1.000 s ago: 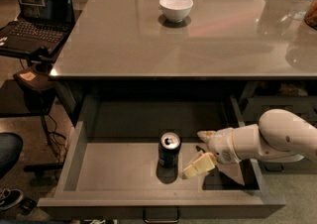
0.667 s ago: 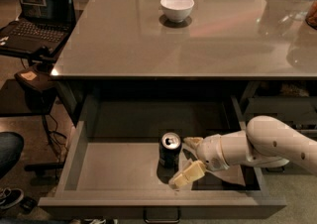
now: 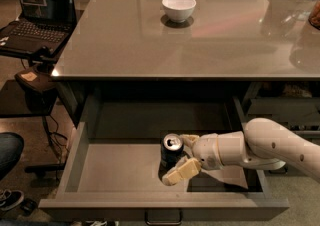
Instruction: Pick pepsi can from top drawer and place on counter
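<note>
Tool (image 3: 176, 159) straddles the pepsi can (image 3: 171, 150) inside the top drawer (image 3: 115, 172).

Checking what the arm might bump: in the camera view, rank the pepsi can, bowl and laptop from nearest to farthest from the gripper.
The gripper is down in the top drawer, open.
1. Pepsi can: in the drawer, between the gripper's fingers.
2. Bowl: up on the counter, toward its far side.
3. Laptop: on the side table, far left of the picture.

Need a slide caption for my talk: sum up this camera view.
Open gripper straddles the upright pepsi can in the pulled-out top drawer; white bowl sits on the counter above.
</note>
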Tool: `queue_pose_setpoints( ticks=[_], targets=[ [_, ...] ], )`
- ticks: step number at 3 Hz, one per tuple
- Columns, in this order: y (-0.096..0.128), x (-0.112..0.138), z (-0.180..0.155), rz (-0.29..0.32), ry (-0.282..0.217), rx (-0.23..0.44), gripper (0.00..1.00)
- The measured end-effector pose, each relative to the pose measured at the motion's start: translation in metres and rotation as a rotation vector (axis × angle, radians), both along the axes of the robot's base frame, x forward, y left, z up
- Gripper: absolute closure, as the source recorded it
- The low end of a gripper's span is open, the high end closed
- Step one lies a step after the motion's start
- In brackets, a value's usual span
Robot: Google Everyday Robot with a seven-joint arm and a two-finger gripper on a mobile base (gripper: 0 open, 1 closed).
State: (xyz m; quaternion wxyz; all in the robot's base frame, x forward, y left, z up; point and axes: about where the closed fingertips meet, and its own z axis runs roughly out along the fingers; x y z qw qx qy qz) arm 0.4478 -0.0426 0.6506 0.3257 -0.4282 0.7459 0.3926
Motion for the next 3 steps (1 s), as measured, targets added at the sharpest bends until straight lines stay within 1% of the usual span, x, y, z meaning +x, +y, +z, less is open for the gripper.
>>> queue_pose_setpoints(
  ticks=[1,2,3],
  targets=[
    [0.0183,-0.0077,-0.0174,0.036,0.025,-0.017,0.0],
    [0.0201,-0.0083,-0.0184,0.04,0.027,-0.018,0.0],
    [0.0201,-0.0083,-0.0184,0.04,0.027,-0.018,0.19]
  ],
)
